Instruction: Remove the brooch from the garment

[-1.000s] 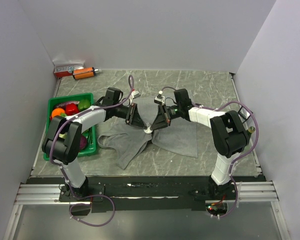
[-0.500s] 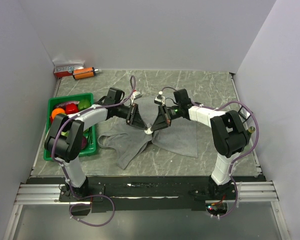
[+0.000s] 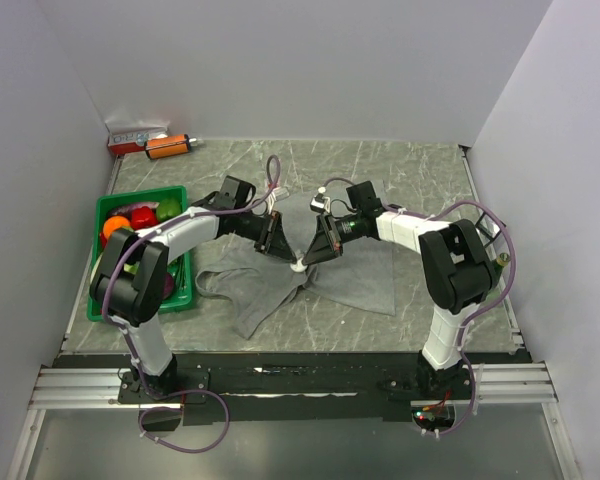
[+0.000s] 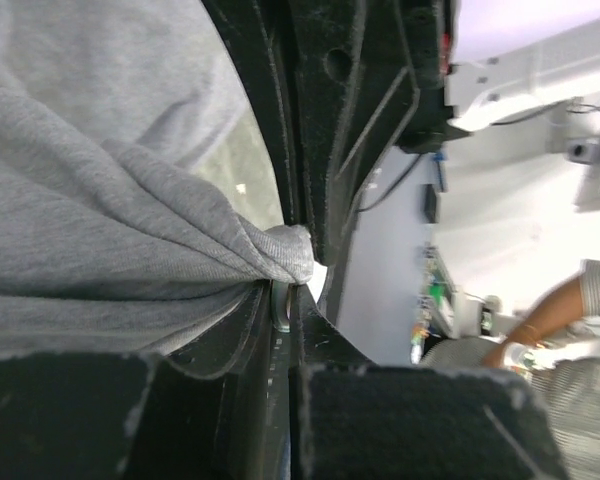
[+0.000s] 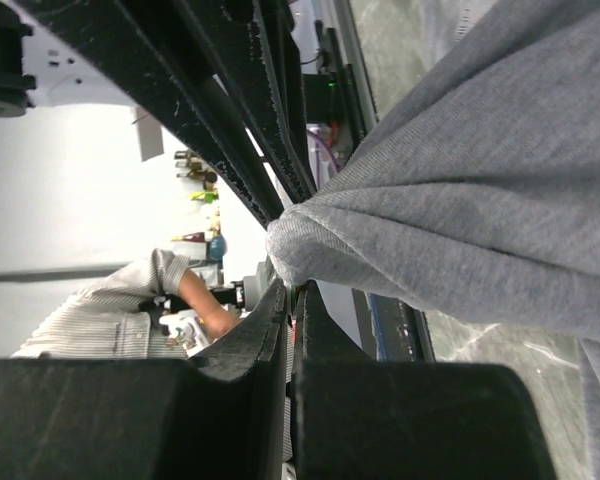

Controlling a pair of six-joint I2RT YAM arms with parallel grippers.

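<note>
Top external shows the worktop [image 3: 420, 180], a hard grey slab veined like stone. Across its middle lies the garment [image 3: 355, 280], soft plain grey knit, rumpled, with a ridge drawn up between the two arms. At the left stands a green crate [image 3: 183, 290] of rigid plastic, holding rounded red, orange and green pieces.

Over the last second the left fingers [image 3: 274, 240] and right fingers [image 3: 318, 246] have edged lower and toward each other, tightening the ridge of cloth between them. The brooch [image 3: 298, 265], a tiny whitish round disc, has barely moved and sits on that ridge just below the two sets of fingertips. I judge it is still fastened. The arms seem to be bracing the fabric on either side before the brooch is worked free.

Each wrist view shows its dark, foam-faced fingers pressed together on a gathered point of ribbed knit, so both are pinching cloth. In the left wrist view a pale sliver shows just beside the pinched fold, probably the brooch's edge, though too little shows to be sure.
</note>
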